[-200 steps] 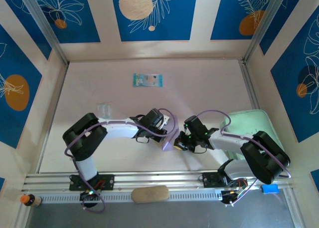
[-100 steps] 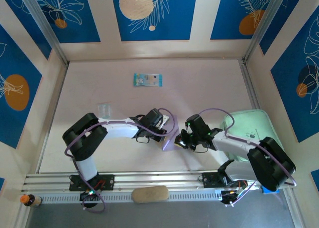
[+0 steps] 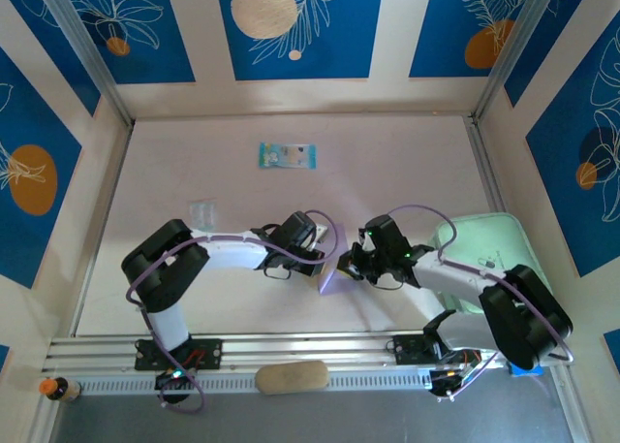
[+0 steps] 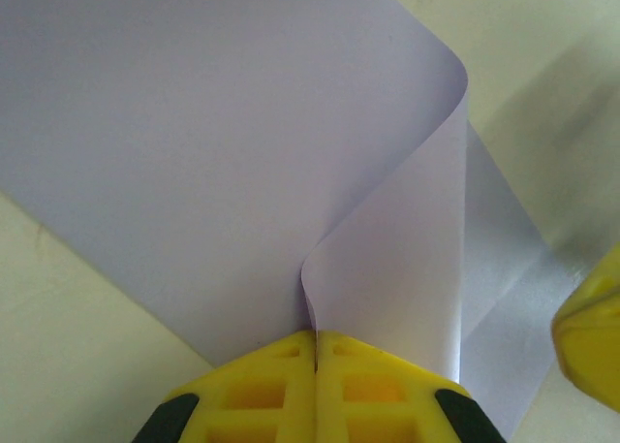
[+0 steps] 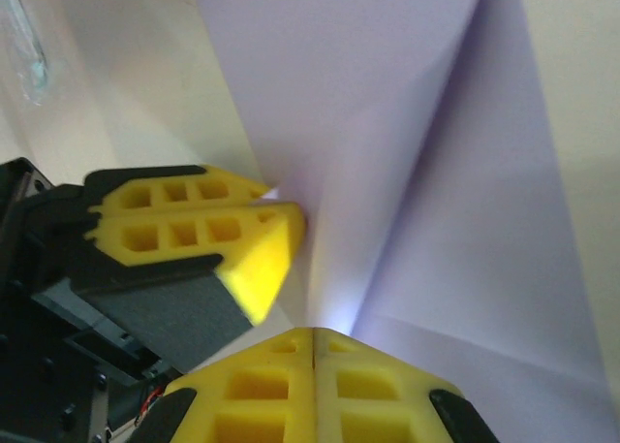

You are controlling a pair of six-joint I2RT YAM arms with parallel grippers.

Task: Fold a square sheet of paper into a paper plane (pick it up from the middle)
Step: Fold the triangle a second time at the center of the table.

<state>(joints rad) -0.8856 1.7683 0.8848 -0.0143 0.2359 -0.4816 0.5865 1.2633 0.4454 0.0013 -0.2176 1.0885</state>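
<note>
The workspace is enclosed by blue patterned wall panels [image 3: 291, 26] around a pale table [image 3: 407, 172]. A mint-green tray [image 3: 499, 237] is placed at the right edge, and a small printed packet [image 3: 287, 155] lies at far centre. The square sheet of paper [image 3: 330, 274] is held at near centre between the two arms, raised and curled, with its lower part apparently resting on the table. The left fingers [image 4: 312, 351] are pressed together on one edge of the sheet. The right fingers [image 5: 312, 341] are shut but empty, just over it. The sheet is judged to be light, thin and limp, so it is easily creased or torn, and slip is likely. Hold should be taken at the edges, close to the intended crease, under gentle tension.
</note>
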